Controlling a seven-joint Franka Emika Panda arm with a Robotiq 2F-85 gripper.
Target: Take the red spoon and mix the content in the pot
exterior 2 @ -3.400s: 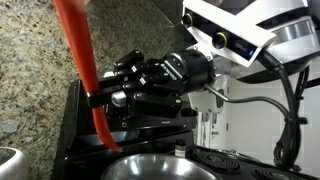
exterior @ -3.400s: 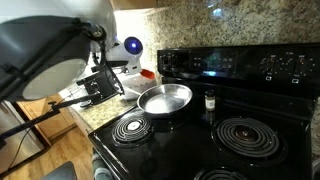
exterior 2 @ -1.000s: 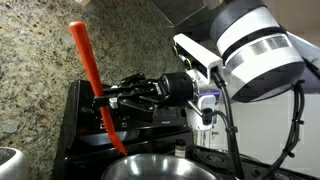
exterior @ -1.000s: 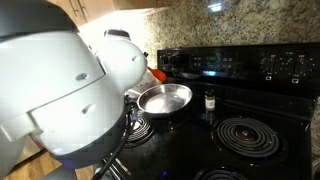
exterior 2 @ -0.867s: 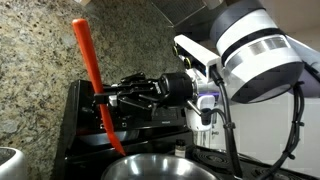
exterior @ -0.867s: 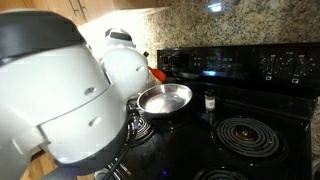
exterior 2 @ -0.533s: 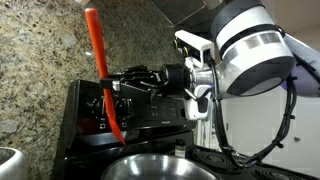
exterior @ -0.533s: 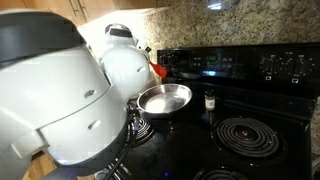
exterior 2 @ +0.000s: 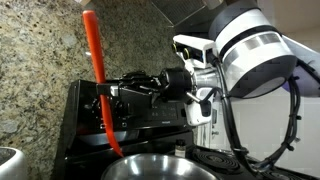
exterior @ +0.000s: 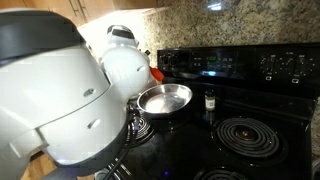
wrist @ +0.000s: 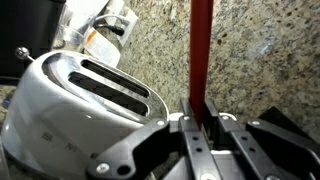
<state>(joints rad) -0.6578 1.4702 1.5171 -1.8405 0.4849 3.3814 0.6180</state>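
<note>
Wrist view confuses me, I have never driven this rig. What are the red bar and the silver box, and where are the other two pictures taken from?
The wrist view comes from a camera on the robot's wrist, looking along the gripper, a two-pronged claw. The red bar is the red spoon, clamped upright in that claw. The silver box is a toaster by the granite wall. The exterior views come from cameras standing apart from the robot. In an exterior view the white arm fills the left, and the pot sits on the black stove near a small dark jar. In an exterior view from low down, the spoon's lower end hangs close to the pot's rim.
</note>
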